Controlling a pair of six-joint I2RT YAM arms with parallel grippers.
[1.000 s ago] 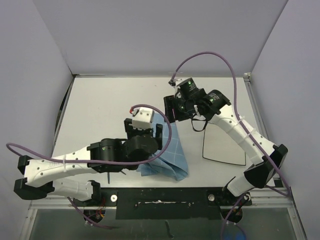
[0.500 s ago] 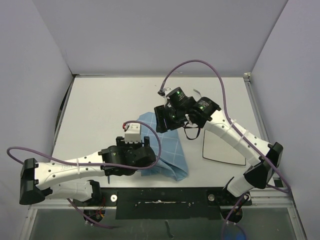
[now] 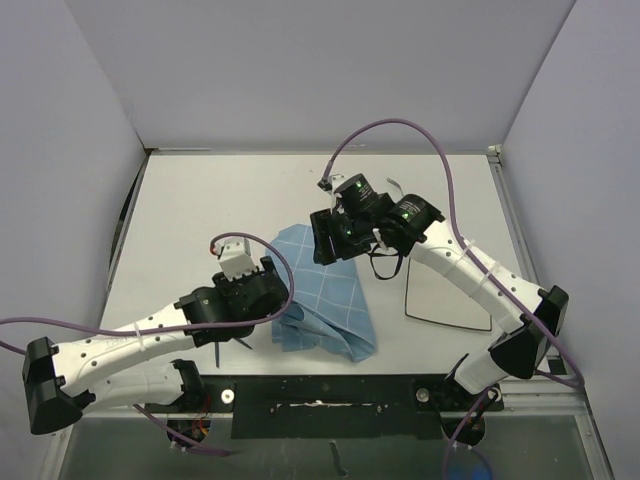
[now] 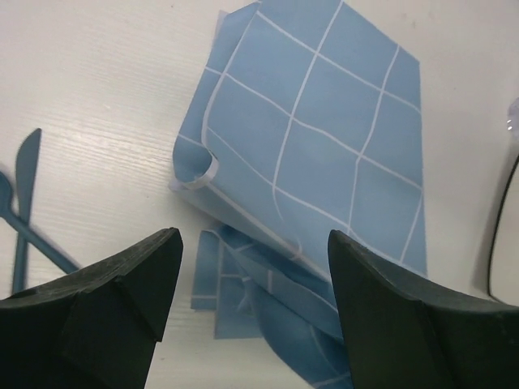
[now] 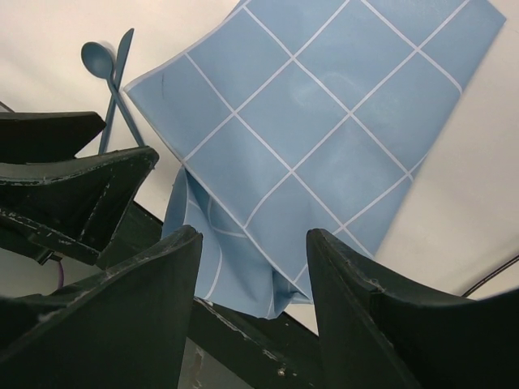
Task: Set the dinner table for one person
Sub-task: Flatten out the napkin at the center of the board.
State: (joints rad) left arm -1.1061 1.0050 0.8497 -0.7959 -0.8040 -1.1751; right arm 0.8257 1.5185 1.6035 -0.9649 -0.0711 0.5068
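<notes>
Read the left end effector as spread wide and empty, hanging low over the 9 o'clock edge of the blue gridded mat. Read the right end effector likewise: wide, nothing held, above the mat's 12 o'clock corner.

Take the desk as the setting surface, white and broad. Find the mat just off its centre toward 6 o'clock, flat across the far half but doubled under and rumpled along the near edge, with a lip curled up at 9 o'clock. Note the black-rimmed white piece at 3 o'clock of the mat, probably a plate, though too flat from above to say for sure. Spot the blue spoon and a second blue utensil, crossed at 8 o'clock of the mat and just off its edge.

Judged as the step in hand: spreading the mat flat. Pinch a single layer at the curled lip, not the whole fold. Hold the 12 o'clock corner from the other side, then draw apart low and slow along the desk to avoid dragging the bundle. Steer clear of the two utensils when pulling toward 7 o'clock. Leave the other pieces until after smoothing every crease.
</notes>
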